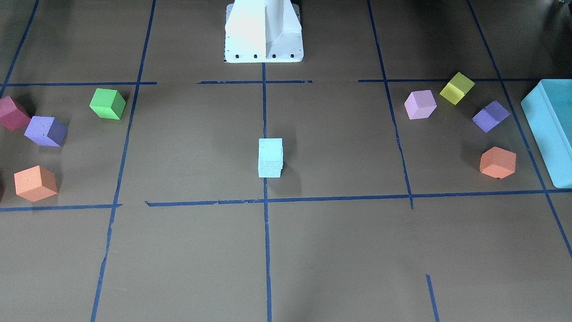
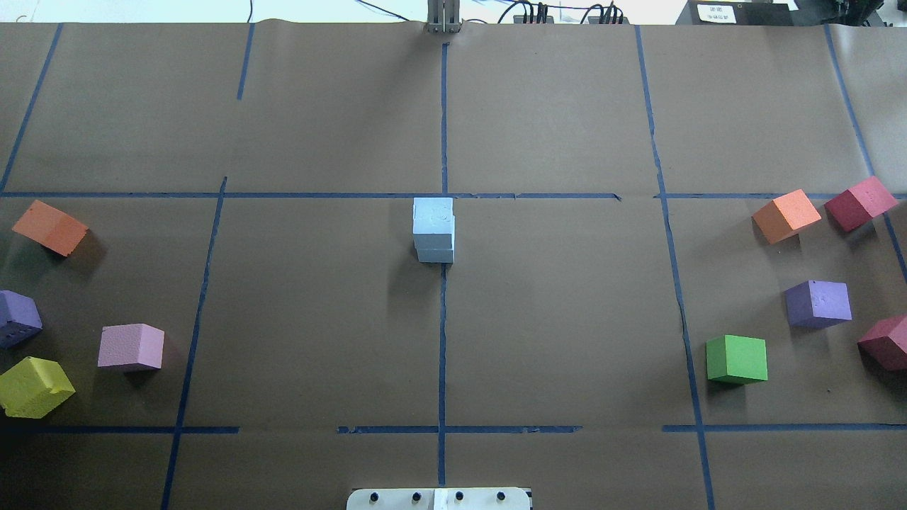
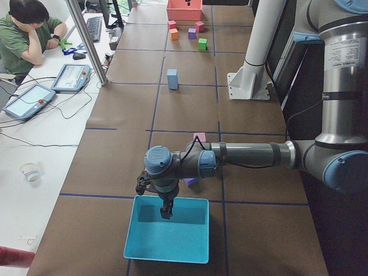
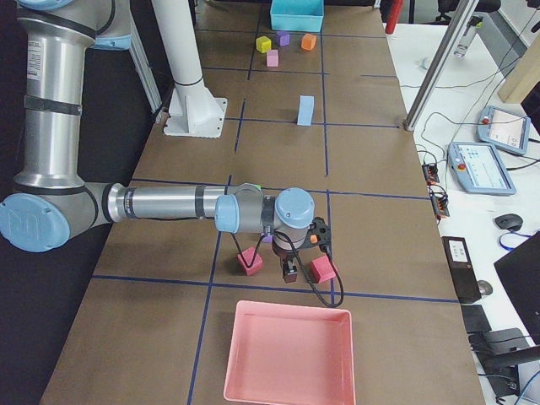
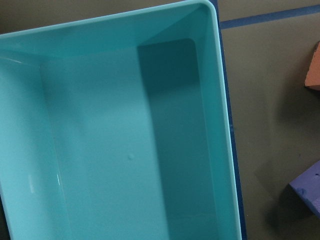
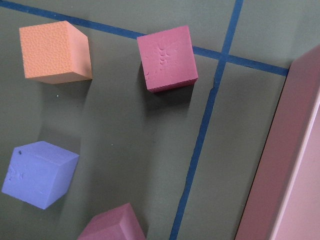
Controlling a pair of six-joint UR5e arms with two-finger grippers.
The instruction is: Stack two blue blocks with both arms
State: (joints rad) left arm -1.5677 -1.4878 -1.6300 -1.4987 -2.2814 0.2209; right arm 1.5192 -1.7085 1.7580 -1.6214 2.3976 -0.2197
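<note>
At the table's left end, nearest the left-side camera, the left gripper hangs over the teal box. The left wrist view shows mainly that box's interior and no fingers, so whether they are spread or pressed together cannot be told.

Farther along, at the table's centre, the two blue blocks stand one on top of the other on the centre tape line.

At the far end, the right gripper hangs well above the table between two maroon cubes, just before the pink tray. The state of its fingers cannot be told either.

The overhead and front views show neither arm, only the white pedestal base.

Printed labels on the left arm's upright tube and on a black unit beyond the table are too small to read.
</note>
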